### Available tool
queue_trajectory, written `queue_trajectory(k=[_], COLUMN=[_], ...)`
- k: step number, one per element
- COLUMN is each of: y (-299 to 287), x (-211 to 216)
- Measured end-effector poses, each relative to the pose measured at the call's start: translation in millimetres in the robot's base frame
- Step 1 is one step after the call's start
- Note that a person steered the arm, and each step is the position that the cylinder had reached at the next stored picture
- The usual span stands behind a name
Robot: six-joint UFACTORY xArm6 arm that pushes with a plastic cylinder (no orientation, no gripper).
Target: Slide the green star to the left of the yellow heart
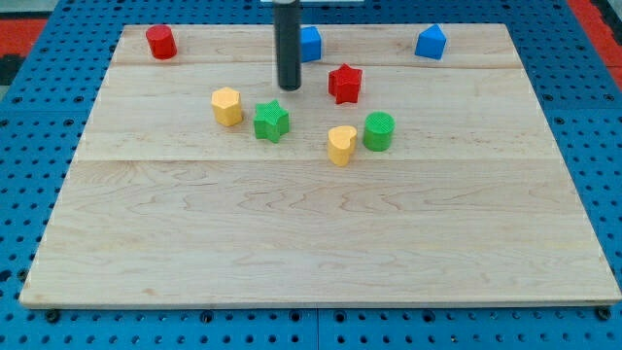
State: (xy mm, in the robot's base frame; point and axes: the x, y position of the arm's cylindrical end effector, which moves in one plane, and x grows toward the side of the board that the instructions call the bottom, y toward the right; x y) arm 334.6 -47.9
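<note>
the dark rod comes straight down from the view's top, and my tip (290, 87) sits on the wooden board (311, 243) in its upper half, a little left of centre. there is no hand here to open or close, only the bare rod end, and it is touching no block. just below the tip, slightly toward the view's left, lies the green star (272, 122), with a small gap of bare wood between them. the star is bright green with a ridged, ribbed top face and short blunt points, sitting flat on the board. beside it on the view's left, near but apart, is a yellow block (226, 106) with angled sides, roughly hexagonal. to the view's right of the tip sits the red star (344, 84), level with the tip and clear of it. below that is the yellow heart (341, 145), its lobes up and point toward the view's bottom, and just beside it on the view's right the green cylinder (379, 131), close to touching. the green star is already on the heart's left side, a little higher in the view, and well apart from it. partly hidden behind the rod is a blue block (310, 44), shape unclear. another blue block (431, 43) with a peaked top sits near the top right, and a red block (161, 43) near the top left corner.
</note>
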Motion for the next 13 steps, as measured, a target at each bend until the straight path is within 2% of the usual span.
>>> queue_trajectory(k=[3,4,5,9,11,12,13], y=[-156.8,-151.7,-105.5,-91.1,-30.5,-25.4,13.6], x=[49.2,41.7,31.6,15.8,-7.1,16.1,42.1])
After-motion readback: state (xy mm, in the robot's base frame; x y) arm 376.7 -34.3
